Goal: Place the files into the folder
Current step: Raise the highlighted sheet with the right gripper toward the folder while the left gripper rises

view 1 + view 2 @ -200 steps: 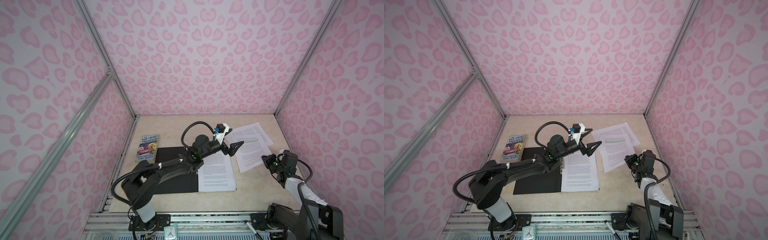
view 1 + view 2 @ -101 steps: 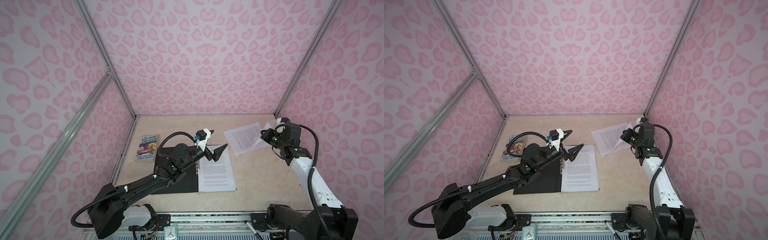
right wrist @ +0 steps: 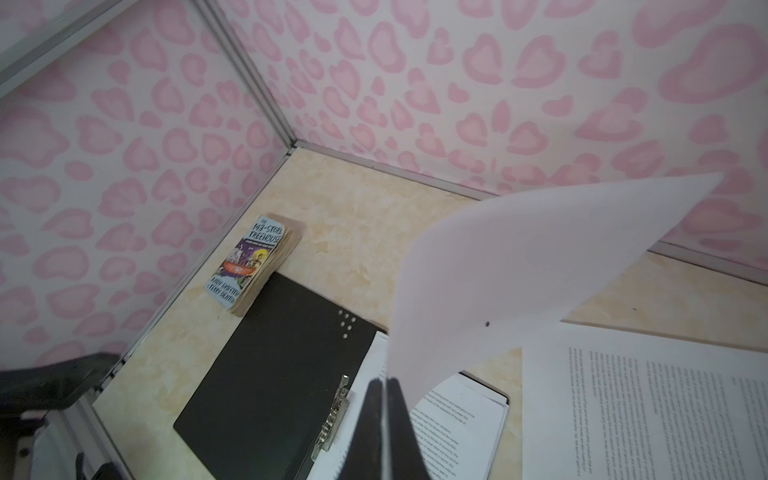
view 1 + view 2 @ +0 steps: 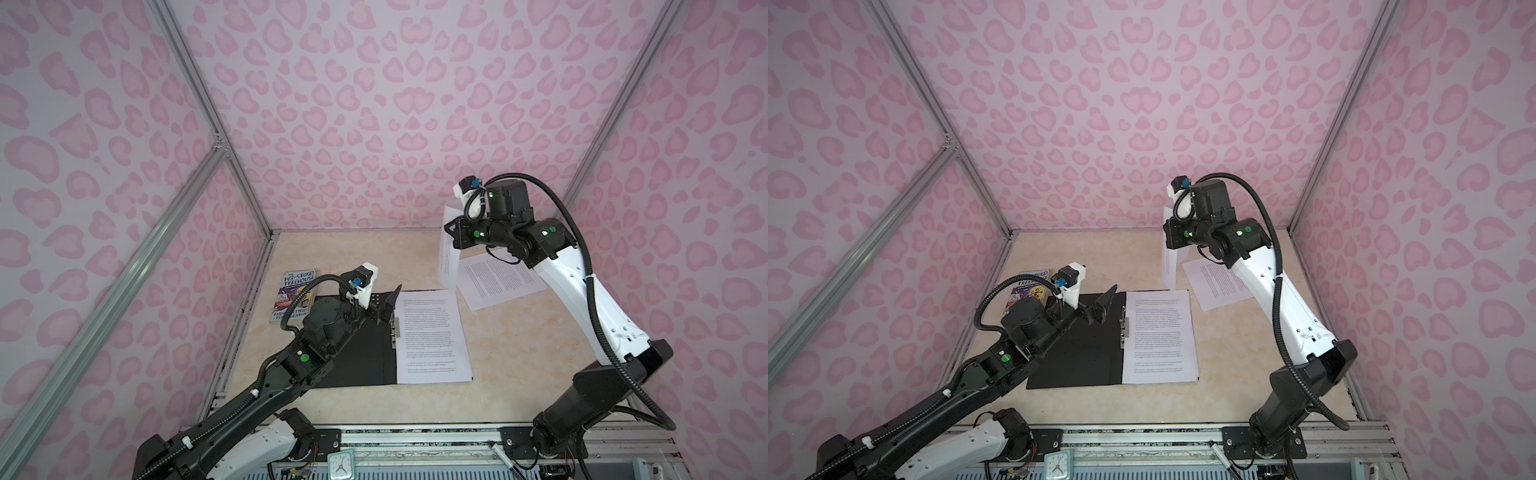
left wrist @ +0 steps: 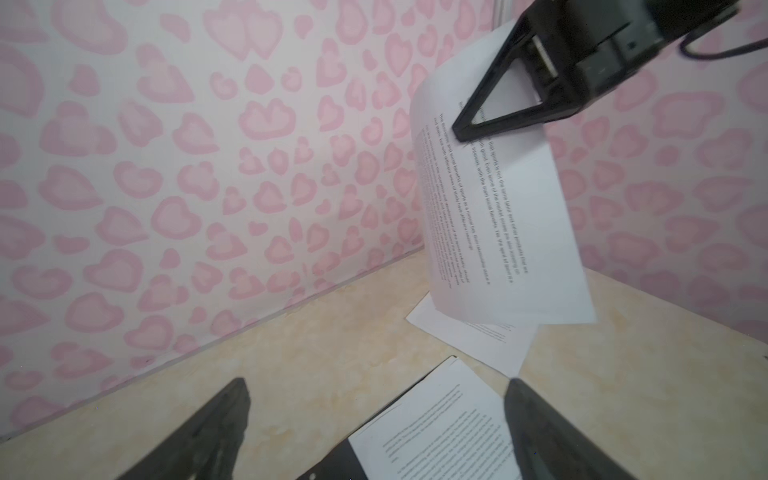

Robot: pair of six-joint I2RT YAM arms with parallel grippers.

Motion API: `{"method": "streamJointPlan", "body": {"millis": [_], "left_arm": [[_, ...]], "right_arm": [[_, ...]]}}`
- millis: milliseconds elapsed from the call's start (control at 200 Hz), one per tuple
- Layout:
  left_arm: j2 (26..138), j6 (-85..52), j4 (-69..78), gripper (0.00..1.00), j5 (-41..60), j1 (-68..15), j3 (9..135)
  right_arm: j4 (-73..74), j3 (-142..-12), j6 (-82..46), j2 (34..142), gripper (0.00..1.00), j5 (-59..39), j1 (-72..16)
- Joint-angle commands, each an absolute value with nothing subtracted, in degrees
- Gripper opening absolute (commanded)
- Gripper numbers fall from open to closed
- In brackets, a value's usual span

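Note:
The black folder (image 4: pixel 357 357) (image 4: pixel 1075 353) lies open on the table, its metal clip (image 4: pixel 395 332) (image 3: pixel 332 419) at the spine. A stack of files (image 4: pixel 432 336) (image 4: pixel 1158 336) rests on its right half. My right gripper (image 4: pixel 448 232) (image 3: pixel 384 388) is shut on the top edge of one sheet (image 4: pixel 446 262) (image 5: pixel 498 228) (image 3: pixel 540 270), which hangs in the air above the folder's far right corner. Another sheet (image 4: pixel 498 282) (image 4: pixel 1219 286) lies flat behind it. My left gripper (image 4: pixel 392 305) (image 5: pixel 376 395) hovers open and empty over the folder's far edge.
A colourful paperback book (image 4: pixel 295 297) (image 4: pixel 1030 286) (image 3: pixel 249 262) lies at the folder's far left corner beside the left wall. Pink patterned walls close in three sides. A small clock (image 4: pixel 340 465) sits on the front rail.
My right gripper has gone to the loose sheets at the back right, closed on one and lifted it off the table. The left gripper has drawn back leftward to the folder's spine, still open.

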State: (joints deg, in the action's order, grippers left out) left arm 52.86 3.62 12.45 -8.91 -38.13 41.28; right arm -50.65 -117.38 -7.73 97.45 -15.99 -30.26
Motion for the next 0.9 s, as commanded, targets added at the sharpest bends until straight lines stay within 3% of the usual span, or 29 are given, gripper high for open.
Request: {"method": "streamJointPlan", "body": {"millis": [0,125,230,435,555,785,895], "left_arm": [[53.9,1.1,6.0,0.98,-5.8,-34.1,44.0],[55.2,4.2,7.2,1.0,-1.0,-31.3,45.9],[58.0,9.3,8.6,0.95,2.9,-30.0,49.1],[64.8,15.4,8.5,0.89,22.9,-26.8,57.6],[69.5,19.6,0.6,0.87,35.1,-25.8,64.9],[76.1,28.2,-8.4,0.86,41.5,-25.5,71.9],[79.0,29.4,-11.9,0.8,44.0,-25.5,75.4]], "right_arm": [[-67.3,-124.5,-1.3,101.2,0.0,-12.8,-33.4],[-71.1,-126.3,0.5,100.3,0.0,-8.9,-34.9],[-71.1,-123.7,1.7,97.1,0.0,-3.7,-35.6],[-69.7,-118.4,9.3,92.2,0.0,-2.7,-37.7],[-66.6,-113.4,14.4,88.6,0.0,-1.4,-40.6],[-62.8,-108.2,19.0,83.8,0.0,-2.1,-42.4],[-62.9,-107.7,20.2,83.2,0.0,-3.2,-43.2]]}}
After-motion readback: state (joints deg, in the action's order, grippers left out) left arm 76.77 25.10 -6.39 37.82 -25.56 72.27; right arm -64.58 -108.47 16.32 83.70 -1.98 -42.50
